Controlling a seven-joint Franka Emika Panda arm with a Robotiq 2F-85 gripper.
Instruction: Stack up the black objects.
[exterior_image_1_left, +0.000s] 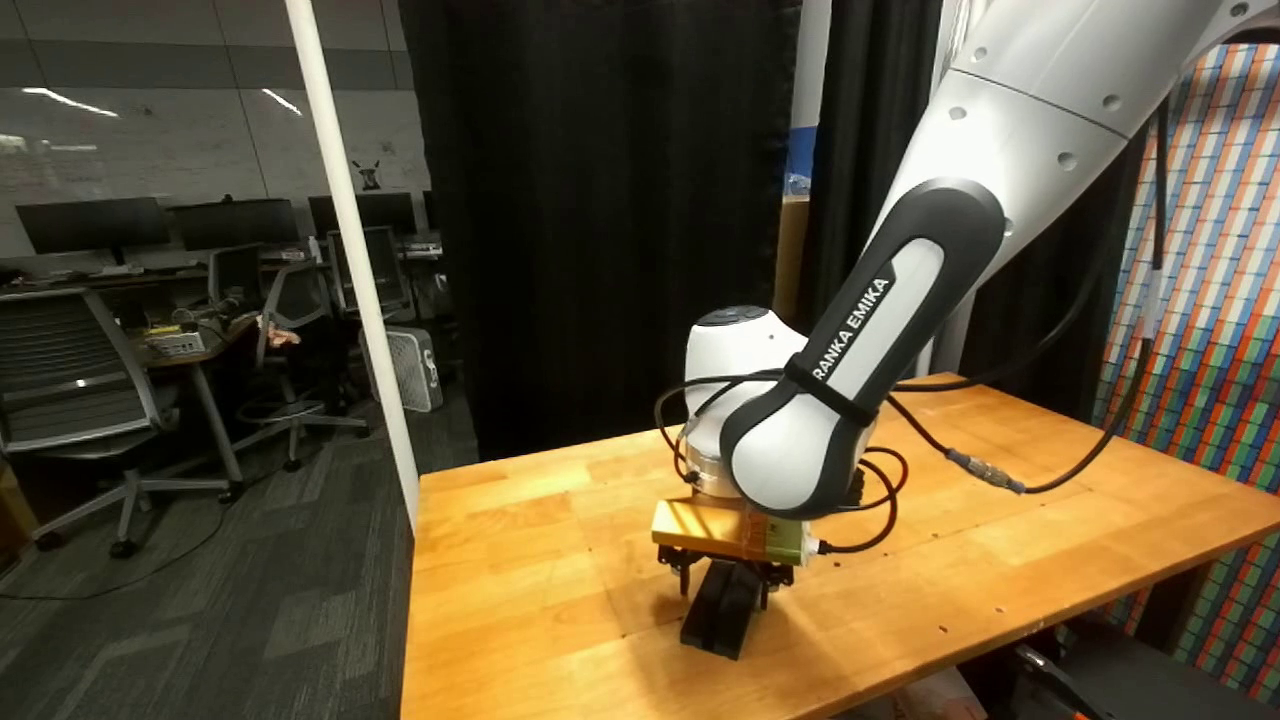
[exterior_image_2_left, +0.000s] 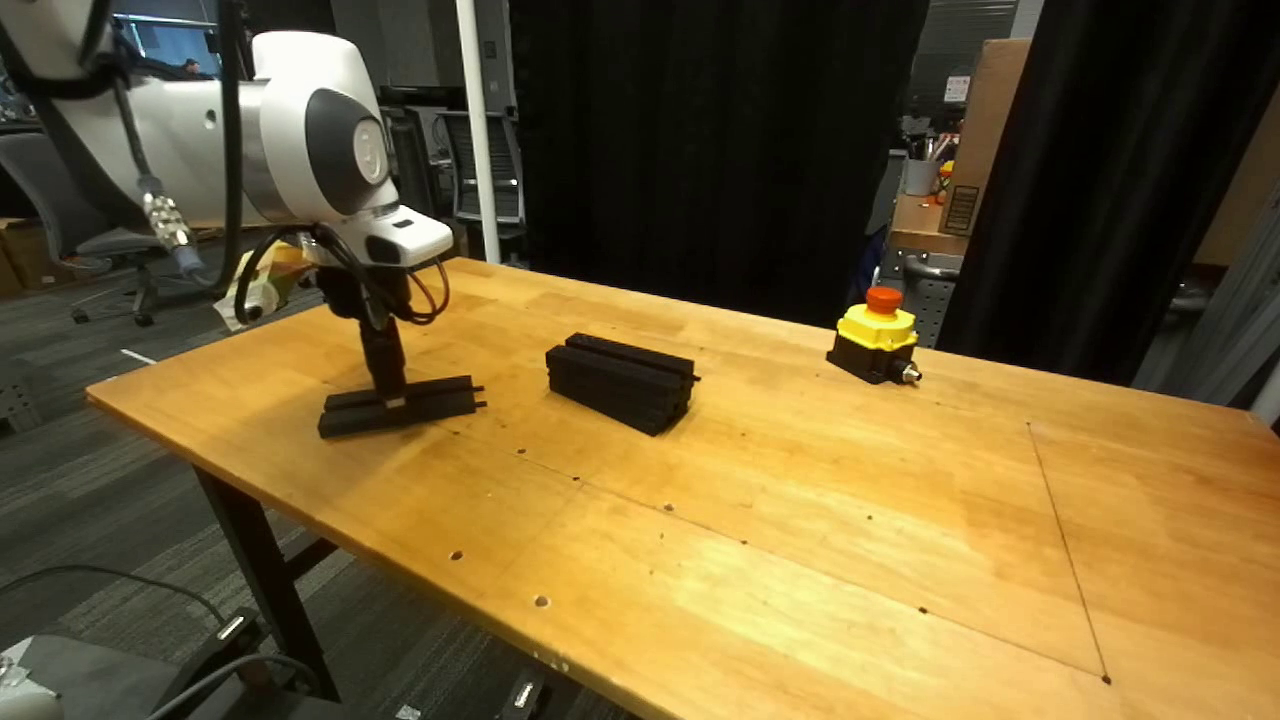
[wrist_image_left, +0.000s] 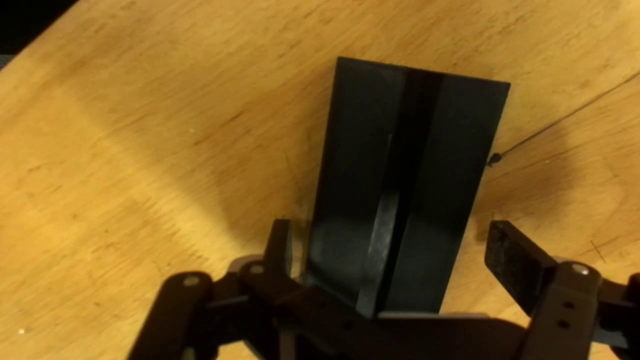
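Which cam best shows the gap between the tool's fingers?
Wrist view: the tool is close up, its fingers apart with black bars between them. In an exterior view, the fingers show small, either side of the black bars. In an exterior view, the tool is side-on, so the gap can't be read.

In an exterior view, a yellow-and-black box (exterior_image_2_left: 872, 352) with a red button (exterior_image_2_left: 884, 299) on top stood near the far edge of the wooden table (exterior_image_2_left: 800, 640), black curtains (exterior_image_2_left: 715, 150) hung behind that table, and a cardboard box (exterior_image_2_left: 992, 120) stood beyond it. A white pole (exterior_image_1_left: 353, 250) rose just beside the table's corner in both exterior views, a multicoloured patterned panel (exterior_image_1_left: 1225, 360) stood past the table, and, well apart from the table across a grey carpet (exterior_image_1_left: 280, 600), were office chairs (exterior_image_1_left: 75, 355), a box fan (exterior_image_1_left: 405, 370) and dark monitors (exterior_image_1_left: 95, 225).
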